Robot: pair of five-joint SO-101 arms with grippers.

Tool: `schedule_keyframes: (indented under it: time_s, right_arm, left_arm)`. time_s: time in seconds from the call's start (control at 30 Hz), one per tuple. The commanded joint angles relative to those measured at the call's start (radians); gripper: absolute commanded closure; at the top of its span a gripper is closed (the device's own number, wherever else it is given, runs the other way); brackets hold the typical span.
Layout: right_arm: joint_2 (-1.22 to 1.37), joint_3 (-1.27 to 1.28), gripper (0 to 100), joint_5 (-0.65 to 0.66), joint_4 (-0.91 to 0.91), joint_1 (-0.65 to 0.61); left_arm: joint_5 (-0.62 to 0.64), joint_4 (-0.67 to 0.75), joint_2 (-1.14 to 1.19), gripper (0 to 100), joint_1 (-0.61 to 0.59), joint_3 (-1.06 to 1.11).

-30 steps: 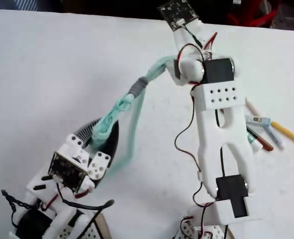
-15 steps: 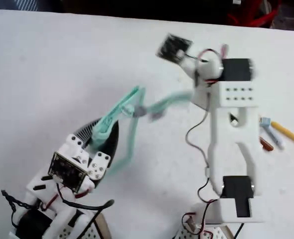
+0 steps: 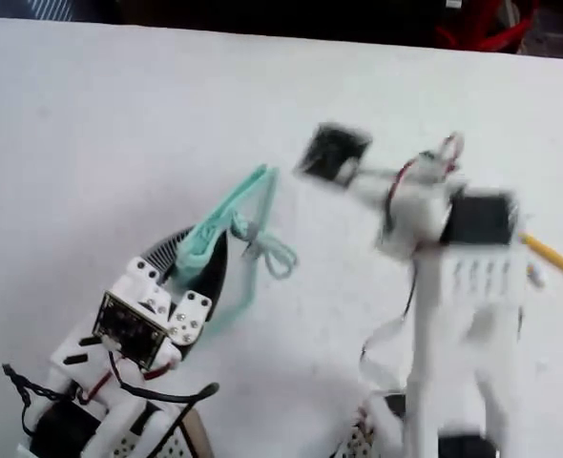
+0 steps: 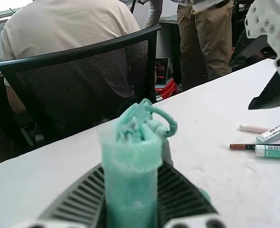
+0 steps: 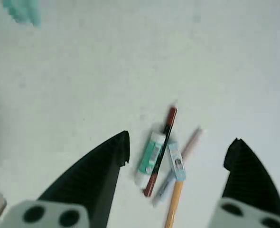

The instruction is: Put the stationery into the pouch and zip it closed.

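My left gripper (image 3: 194, 250) is shut on one end of the teal mesh pouch (image 3: 226, 212), low at the table's near left. In the left wrist view the pouch (image 4: 130, 180) stands bunched between the black fingers (image 4: 182, 194), its cord loop (image 4: 159, 118) on top. The pouch's grey slider and cord (image 3: 272, 253) lie loose on the table. My right gripper (image 5: 180, 141) is open above the stationery (image 5: 163, 156): a red pen, a glue stick, a small clip-like piece and a yellow pencil lying together. The right arm (image 3: 453, 229) covers most of them in the high view.
A yellow pencil (image 3: 556, 261) pokes out beside the right arm. From the left wrist the pens (image 4: 268, 142) lie on the white table (image 3: 119, 124) beyond the pouch. A black mesh chair (image 4: 83, 85) and people stand behind the table edge.
The right gripper let go of the pouch's cord and swung back towards the stationery. The cord dropped onto the table. The left arm kept still, holding the pouch.
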State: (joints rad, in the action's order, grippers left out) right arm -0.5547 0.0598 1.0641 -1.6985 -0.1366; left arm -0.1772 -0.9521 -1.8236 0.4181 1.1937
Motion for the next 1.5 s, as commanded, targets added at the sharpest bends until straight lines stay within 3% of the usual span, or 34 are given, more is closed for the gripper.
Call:
schedule_keyframes:
  time_s: [0.0, 0.17, 0.3, 0.47, 0.67, 1.1, 1.33, 1.47]
  right_arm:
    - [-0.321, 0.140, 68.6, -0.247, 0.093, -0.231]
    - [-0.584, 0.466, 68.7, -0.491, 0.320, -0.435]
    - [-0.667, 0.686, 69.9, -0.669, 0.513, -0.490]
    - [-0.759, 0.848, 76.2, -0.784, 0.705, -0.573]
    - [-0.791, 0.934, 76.2, -0.825, 0.869, -0.591]
    - [-0.791, 0.931, 76.6, -0.825, 0.871, -0.736]
    - [-0.791, 0.936, 92.0, -0.825, 0.926, -0.728]
    - [-0.791, 0.936, 88.5, -0.825, 0.952, -0.691]
  left_arm:
    - [-0.014, -0.002, -0.005, 98, 0.002, 0.000]
    - [-0.009, -0.003, -0.005, 98, 0.002, 0.000]
    - [-0.009, -0.003, -0.005, 98, 0.002, 0.000]
    - [-0.009, -0.003, -0.005, 98, 0.002, 0.000]
    - [-0.009, -0.003, -0.005, 98, 0.002, 0.000]
    - [-0.012, -0.003, -0.005, 98, 0.002, 0.000]
    - [-0.009, -0.003, -0.005, 98, 0.002, 0.002]
    - [-0.009, -0.005, -0.005, 98, 0.002, 0.002]
